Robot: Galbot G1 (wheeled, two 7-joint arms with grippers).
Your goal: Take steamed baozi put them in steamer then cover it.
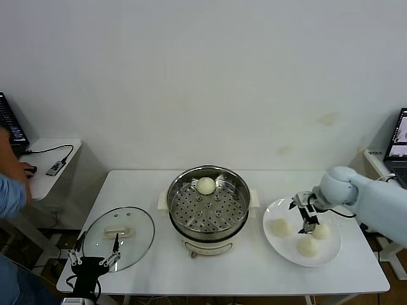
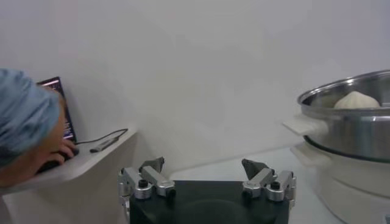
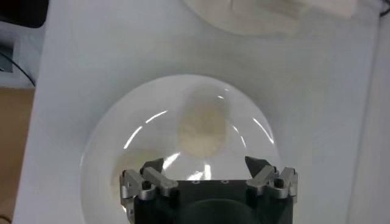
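Three steamed baozi [image 1: 307, 245] lie on the white plate [image 1: 275, 210] directly under the right gripper [image 1: 309, 222], one beneath its spread jaws; a fourth bun [image 1: 205, 185] already sits in the steamer [image 1: 208, 202], well off to its side. They look soft, light and easily dented — best pinched gently across the widest part of the dome. The left gripper [image 1: 94, 260], also released, hangs by the glass lid [image 1: 119, 237].

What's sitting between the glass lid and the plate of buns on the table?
The steamer, with one bun on its tray, stands between the glass lid and the plate; the head view shows it.
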